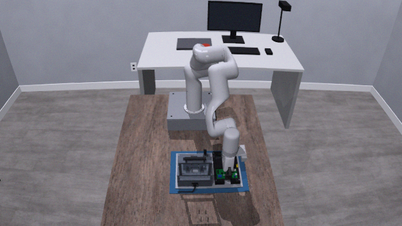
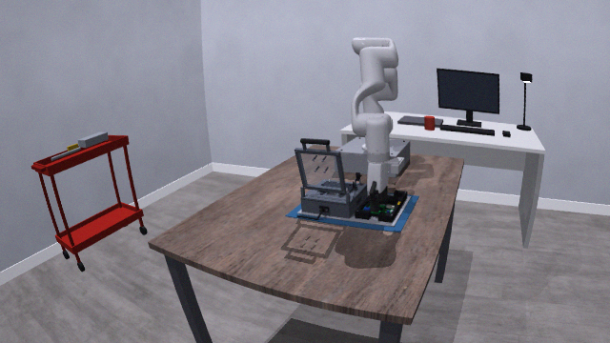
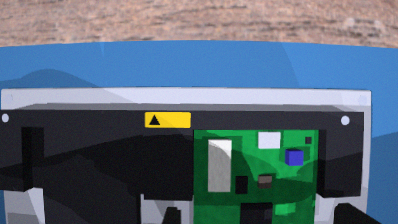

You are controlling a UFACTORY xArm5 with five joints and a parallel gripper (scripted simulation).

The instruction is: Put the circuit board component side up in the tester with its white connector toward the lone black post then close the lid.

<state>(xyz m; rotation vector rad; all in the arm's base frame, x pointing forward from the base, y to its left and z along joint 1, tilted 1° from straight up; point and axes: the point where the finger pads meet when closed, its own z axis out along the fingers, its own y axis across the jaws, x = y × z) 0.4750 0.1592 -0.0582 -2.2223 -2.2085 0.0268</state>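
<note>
One released gripper [image 1: 229, 172] [image 2: 376, 191] [image 3: 261, 218] over one circuit board [image 1: 221, 172] [image 2: 388, 208] [image 3: 296, 190]; lid [image 1: 195, 164] [image 2: 342, 174] raised.
I have the gripper fully open, pointing down at the near part of the black tray [image 1: 217, 161] [image 2: 362, 214] [image 3: 100, 122], with the board's edges between its spread fingers in the wrist view and nothing grasped. The board lies in the tray, component side up, its long white block [image 3: 220, 167] and blue part [image 3: 294, 157] visible. The tester [image 1: 195, 181] [image 2: 316, 205] is located just left of the tray; a black post [image 1: 205, 152] [image 2: 358, 176] stands toward its far right. Both units sit on the blue mat [image 1: 173, 172] [image 2: 410, 216] [image 3: 200, 65]. I cannot tell finger height above the board.
</note>
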